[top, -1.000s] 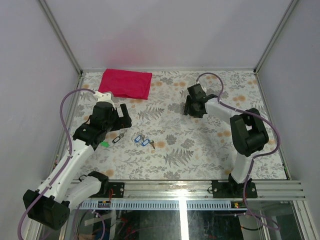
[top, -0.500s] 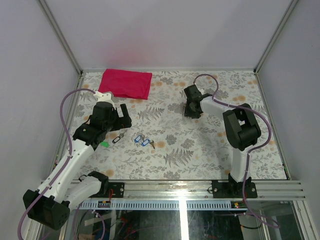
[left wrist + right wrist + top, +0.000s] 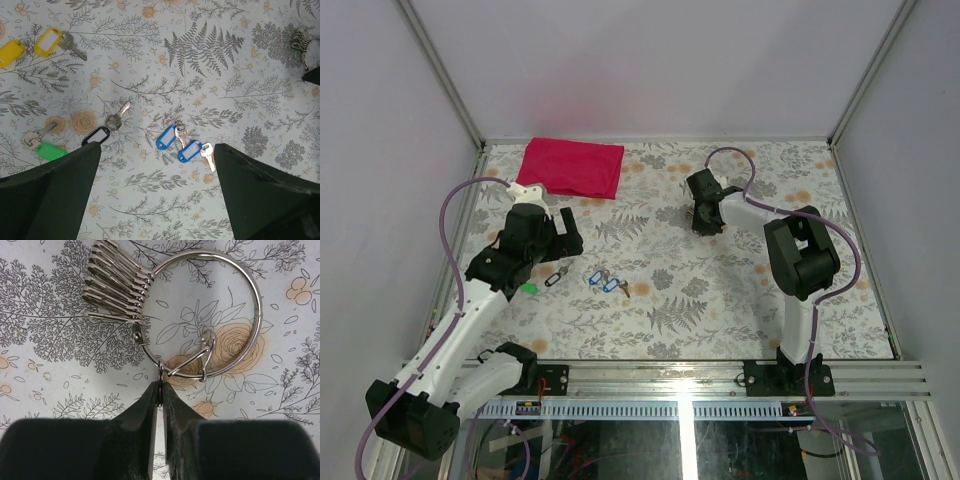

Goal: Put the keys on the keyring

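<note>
A: Where's the right hand (image 3: 160, 392)?
B: Pinched narrow on the wire of the keyring (image 3: 115, 285), at the big loop's near edge. The ring lies on the flowered counter (image 3: 250, 50), a bunch of clips threaded on it.
A: And the left hand (image 3: 157, 147)?
B: Spread wide and holding nothing, above the keys (image 3: 190, 151). The two blue-tagged ones lie side by side, well apart from the keyring, with a black-tagged key (image 3: 96, 136) near them

No readable text or labels anywhere.
</note>
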Controlling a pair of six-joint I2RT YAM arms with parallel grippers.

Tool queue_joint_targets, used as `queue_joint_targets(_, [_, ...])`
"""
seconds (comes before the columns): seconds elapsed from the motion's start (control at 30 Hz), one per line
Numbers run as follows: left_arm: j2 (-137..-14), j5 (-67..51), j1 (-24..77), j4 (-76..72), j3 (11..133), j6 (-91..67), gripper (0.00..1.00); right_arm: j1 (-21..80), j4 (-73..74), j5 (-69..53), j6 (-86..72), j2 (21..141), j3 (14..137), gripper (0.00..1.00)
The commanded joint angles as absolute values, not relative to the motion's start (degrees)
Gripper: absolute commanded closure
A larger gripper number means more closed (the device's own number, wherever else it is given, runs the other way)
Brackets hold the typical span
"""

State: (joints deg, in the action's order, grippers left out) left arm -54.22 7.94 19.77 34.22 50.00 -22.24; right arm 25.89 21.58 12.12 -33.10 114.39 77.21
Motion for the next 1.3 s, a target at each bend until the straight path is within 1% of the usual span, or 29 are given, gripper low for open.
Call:
queue_joint_targets(0.0, [-52.5,9.8,19.7,30.6,49.3,-23.3,0.0,26.5,21.6,14.1,-29.8,113.9,77.0,0.9])
queue_joint_targets(0.1, [-50.7,9.4,19.6,28.4,48.1,-22.7,0.0,26.5,21.2,14.6,-27.6,111.1,75.1,0.99])
queue_joint_targets(0.13, [-50.1,9.8,19.7,27.8,47.9,-22.5,0.0,26.5,21.1,14.7,-26.7,109.7,74.3,1.0])
queue_joint_targets(0.27, [-46.7,14.4,19.6,23.4,45.0,-23.7,0.0,26.4,18.9,11.7,-20.6,102.5,69.8,1.0])
queue_joint_targets(0.37, [-45.9,12.0,18.9,23.7,45.9,-22.9,0.0,26.5,18.0,6.7,-15.3,96.2,66.3,1.0])
queue_joint_targets(0.47, [-46.8,12.4,18.0,26.0,48.7,-21.5,0.0,26.4,18.7,2.8,-12.5,89.7,63.9,1.0])
queue_joint_targets(0.63, [-45.9,5.1,17.9,23.0,50.3,-17.2,0.0,26.4,21.6,-4.4,-9.1,80.3,62.4,1.0])
queue_joint_targets(0.73, [-45.2,0.5,18.0,19.5,50.9,-15.3,0.0,26.4,23.9,-5.9,-6.8,74.3,62.5,1.0])
queue_joint_targets(0.8, [-46.3,-2.9,18.1,18.6,52.7,-14.4,0.0,26.4,24.1,-7.4,-5.6,69.5,61.8,1.0])
queue_joint_targets(0.87, [-48.1,-6.0,18.8,18.5,54.8,-13.6,0.0,26.4,22.3,-12.2,-4.2,65.3,60.0,1.0])
queue_joint_targets(0.97, [-49.5,-6.2,22.3,17.9,56.9,-12.6,0.0,26.4,22.8,-16.1,-5.3,60.2,58.9,1.0])
queue_joint_targets(1.1, [-48.4,-3.0,29.3,14.6,56.5,-11.0,0.0,26.4,32.5,-20.1,-4.0,58.1,64.1,1.0])
queue_joint_targets(1.17, [-47.4,-1.9,33.2,12.3,55.7,-10.4,0.02,26.4,38.4,-23.0,-2.1,57.7,66.4,1.0])
queue_joint_targets(1.27, [-46.0,0.2,39.3,8.5,53.5,-9.3,0.06,26.4,45.9,-23.9,-1.9,58.1,70.5,1.0])
